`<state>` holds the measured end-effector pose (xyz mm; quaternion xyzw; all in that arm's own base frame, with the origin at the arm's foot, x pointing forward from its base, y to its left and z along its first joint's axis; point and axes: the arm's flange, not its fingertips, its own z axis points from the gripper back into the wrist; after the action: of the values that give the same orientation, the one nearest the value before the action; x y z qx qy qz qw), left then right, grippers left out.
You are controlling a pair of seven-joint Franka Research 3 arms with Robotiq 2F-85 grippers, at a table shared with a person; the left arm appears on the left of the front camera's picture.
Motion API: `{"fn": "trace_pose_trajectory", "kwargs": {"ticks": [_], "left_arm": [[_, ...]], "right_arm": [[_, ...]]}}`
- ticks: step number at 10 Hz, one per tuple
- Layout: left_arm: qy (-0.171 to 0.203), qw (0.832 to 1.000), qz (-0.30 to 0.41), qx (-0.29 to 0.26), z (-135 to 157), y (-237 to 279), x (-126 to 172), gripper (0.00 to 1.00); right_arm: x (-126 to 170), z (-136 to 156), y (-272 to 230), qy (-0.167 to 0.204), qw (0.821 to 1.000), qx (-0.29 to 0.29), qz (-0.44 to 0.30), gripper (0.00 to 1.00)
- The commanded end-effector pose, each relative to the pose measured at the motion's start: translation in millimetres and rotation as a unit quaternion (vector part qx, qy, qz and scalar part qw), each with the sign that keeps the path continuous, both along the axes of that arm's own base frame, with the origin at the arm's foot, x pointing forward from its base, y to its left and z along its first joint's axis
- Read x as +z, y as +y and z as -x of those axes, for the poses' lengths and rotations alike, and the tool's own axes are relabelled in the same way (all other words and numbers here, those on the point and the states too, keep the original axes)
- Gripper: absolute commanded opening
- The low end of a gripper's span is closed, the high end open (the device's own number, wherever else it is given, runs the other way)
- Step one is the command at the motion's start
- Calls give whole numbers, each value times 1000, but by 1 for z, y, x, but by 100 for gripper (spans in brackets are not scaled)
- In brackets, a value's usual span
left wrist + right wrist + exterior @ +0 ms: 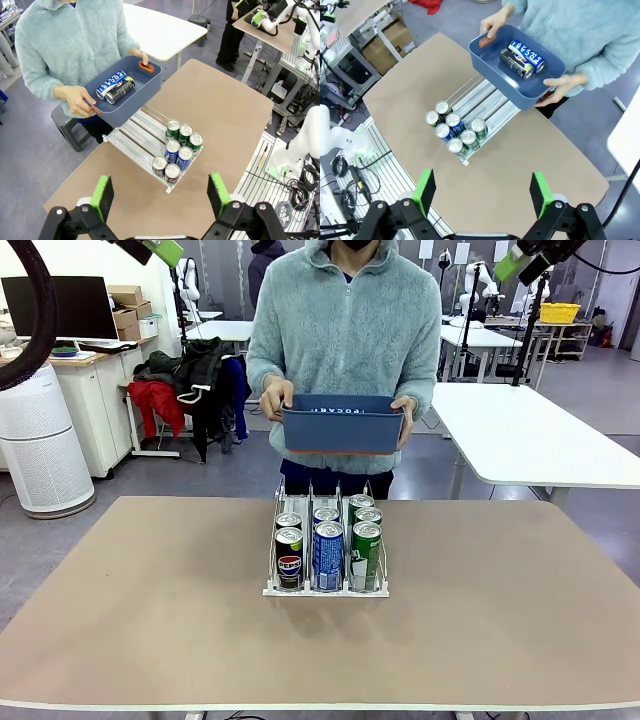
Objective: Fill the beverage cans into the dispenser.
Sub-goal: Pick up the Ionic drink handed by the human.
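On the tan surface (150, 620) the dispenser (325, 592) holds seven beverage cans (328, 555) at its near end, two more lie in the blue bin (343, 432) a person (345, 330) holds beyond, and my left gripper (160, 194) and right gripper (482, 189) hang open above; the cans, likely light, slick and dentable, want a gentle mid-body pinch.

- The front camera is sitting just above the near edge of a tan rectangular table (150, 620), facing across toward a person in a pale teal fleece (345, 330).
- Both wrist cameras are hanging high above, looking steeply down from far off.
- All three are sharing the clear three-lane rack (325, 592), its slim aluminium cans (328, 555) and a dark blue plastic bin (343, 430).
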<state>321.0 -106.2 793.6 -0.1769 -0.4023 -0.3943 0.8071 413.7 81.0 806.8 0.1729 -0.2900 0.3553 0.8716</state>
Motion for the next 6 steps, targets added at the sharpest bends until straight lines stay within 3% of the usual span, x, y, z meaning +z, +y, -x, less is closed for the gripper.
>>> {"fn": "trace_pose_trajectory", "kwargs": {"ticks": [1,6], "left_arm": [[1,1000,0,0,0,0,-1,100],[1,1000,0,0,0,0,-1,100]], "right_arm": [[12,-12,-10,11,1000,-3,-8,100],[7,-10,-8,4,1000,-7,-1,100]]}}
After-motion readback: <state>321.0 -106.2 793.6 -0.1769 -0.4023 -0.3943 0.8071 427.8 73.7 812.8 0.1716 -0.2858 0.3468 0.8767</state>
